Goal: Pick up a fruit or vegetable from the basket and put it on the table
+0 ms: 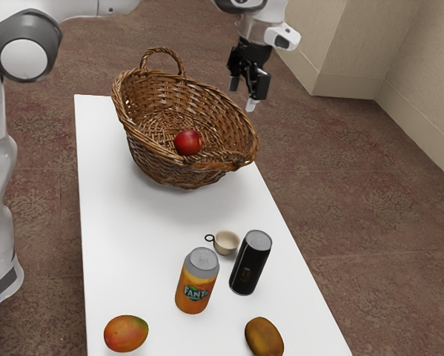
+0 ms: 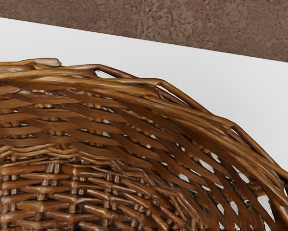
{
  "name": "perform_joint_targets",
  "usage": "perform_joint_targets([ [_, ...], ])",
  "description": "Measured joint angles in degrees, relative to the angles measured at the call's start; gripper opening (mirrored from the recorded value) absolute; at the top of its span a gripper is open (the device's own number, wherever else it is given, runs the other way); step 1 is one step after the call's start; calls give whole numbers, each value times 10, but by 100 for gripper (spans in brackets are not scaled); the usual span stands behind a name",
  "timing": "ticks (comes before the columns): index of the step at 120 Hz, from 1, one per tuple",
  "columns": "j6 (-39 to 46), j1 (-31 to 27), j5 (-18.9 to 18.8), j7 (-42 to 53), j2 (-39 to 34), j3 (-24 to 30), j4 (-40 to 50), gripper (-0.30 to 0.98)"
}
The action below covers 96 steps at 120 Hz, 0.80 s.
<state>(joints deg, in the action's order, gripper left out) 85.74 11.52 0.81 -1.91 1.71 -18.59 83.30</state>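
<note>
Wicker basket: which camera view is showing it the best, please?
The exterior view, because it shows the whole wicker basket, with its arched handle and the red fruit inside. The wrist view shows part of its rim and inner weave.

The print on the black can [image 1: 251, 261] is too tiny for me; the wrist view crops the wicker basket [image 2: 134, 87], both views the white table [image 1: 118, 237].
</note>
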Motion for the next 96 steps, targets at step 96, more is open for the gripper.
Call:
perform_joint_targets([
  [96, 120, -21, -57, -162, -218, -1, 351, 69],
])
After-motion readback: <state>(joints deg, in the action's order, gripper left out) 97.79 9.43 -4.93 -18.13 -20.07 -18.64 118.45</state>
